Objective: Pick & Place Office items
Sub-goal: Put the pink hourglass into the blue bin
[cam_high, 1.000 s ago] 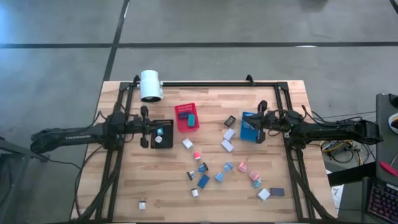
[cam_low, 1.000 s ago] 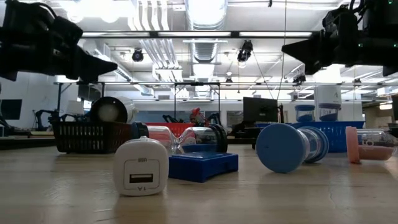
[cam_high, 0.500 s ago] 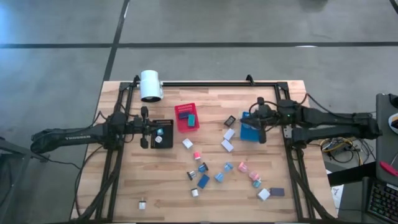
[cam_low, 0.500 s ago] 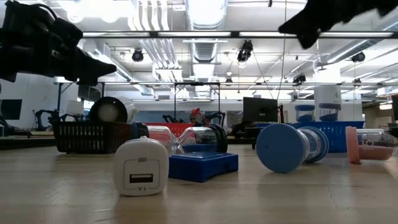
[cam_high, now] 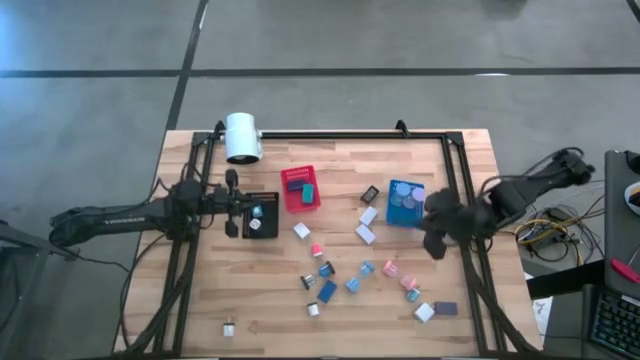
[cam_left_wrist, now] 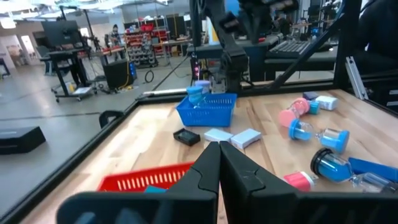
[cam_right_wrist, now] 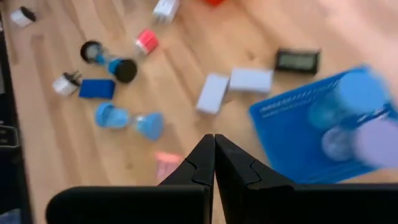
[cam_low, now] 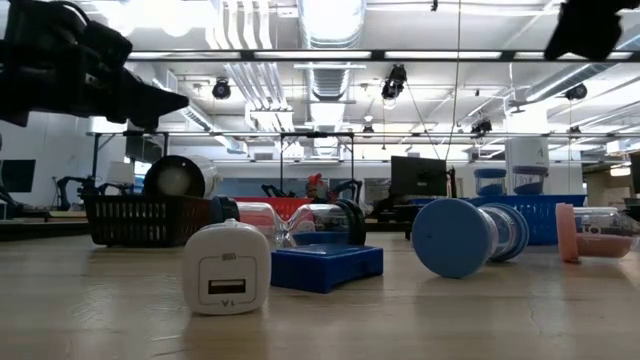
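Both grippers are hovering clenched and empty, the left gripper [cam_high: 238,214] over the black slotted bin [cam_high: 262,214] and the right gripper [cam_high: 433,243] beside the blue mesh bin [cam_high: 403,201], while the small office items [cam_high: 360,270] are lying scattered across the pale plank surface [cam_high: 270,305], with a white ribbed charger block [cam_low: 227,268] showing close up only in the low view.

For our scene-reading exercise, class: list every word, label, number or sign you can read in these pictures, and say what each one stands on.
Nothing here reads clearly enough to quote.
White lettering along the left arm: too small to read.
Small mark under the socket of the white charger block: too small to read.
Screen of the black display piece: nothing legible.
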Available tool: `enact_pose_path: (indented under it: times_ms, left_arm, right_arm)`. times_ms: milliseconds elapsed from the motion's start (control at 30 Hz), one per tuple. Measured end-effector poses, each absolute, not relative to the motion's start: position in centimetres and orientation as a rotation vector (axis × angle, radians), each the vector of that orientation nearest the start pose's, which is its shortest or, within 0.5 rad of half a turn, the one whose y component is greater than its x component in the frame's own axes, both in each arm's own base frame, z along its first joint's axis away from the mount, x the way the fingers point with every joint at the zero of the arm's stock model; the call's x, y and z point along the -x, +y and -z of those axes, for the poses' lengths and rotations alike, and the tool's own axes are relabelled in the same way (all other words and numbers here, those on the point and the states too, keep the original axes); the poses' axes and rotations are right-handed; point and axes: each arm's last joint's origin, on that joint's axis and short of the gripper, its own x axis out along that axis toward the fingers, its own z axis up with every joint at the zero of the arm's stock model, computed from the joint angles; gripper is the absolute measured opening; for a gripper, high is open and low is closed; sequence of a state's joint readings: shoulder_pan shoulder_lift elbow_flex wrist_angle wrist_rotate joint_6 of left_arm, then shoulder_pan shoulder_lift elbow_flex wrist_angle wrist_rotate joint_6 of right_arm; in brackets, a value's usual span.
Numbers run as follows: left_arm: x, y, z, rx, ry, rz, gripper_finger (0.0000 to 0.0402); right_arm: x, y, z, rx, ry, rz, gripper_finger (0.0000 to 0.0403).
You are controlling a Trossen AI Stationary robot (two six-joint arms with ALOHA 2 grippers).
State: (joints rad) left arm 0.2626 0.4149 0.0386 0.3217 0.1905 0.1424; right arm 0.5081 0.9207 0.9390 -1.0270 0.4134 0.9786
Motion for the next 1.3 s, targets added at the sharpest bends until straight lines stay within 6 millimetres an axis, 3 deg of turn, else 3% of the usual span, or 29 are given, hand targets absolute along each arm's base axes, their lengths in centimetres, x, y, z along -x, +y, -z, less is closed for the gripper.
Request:
enact_pose_path:
  times_ms: [200,300,533,700,867,1033,1300]
  left_arm:
    - [-12.2,2.7,-17.5,-0.136,0.047,-0.069,0.0006]
    - [-12.2,2.7,-17.4,-0.135,0.049,-0.069,0.0008]
    - [-12.2,2.6,-17.2,-0.113,0.065,-0.04,0.0013]
    - [-12.2,2.6,-17.0,-0.099,0.077,-0.033,0.0013]
    - [-12.2,2.6,-17.0,-0.096,0.077,-0.02,0.0014]
    - [-12.2,2.5,-17.0,-0.096,0.077,-0.015,0.0014]
    - [-12.2,2.5,-17.0,-0.103,0.077,-0.015,0.0014]
  right_arm:
    - [-15.2,10.3,-27.4,-0.539,0.936,0.436,0.0013]
    - [-15.8,12.1,-25.7,-0.601,1.046,0.478,0.0036]
    - [-17.9,15.0,-23.3,-0.662,1.197,0.517,0.0149]
    - [-19.3,16.2,-22.5,-0.629,1.221,0.555,0.0245]
    - [-20.3,16.8,-21.0,-0.58,1.256,0.6,0.0313]
    - [-21.4,16.8,-19.6,-0.51,1.323,0.608,0.0327]
    - [-22.0,16.5,-17.8,-0.47,1.429,0.595,0.0297]
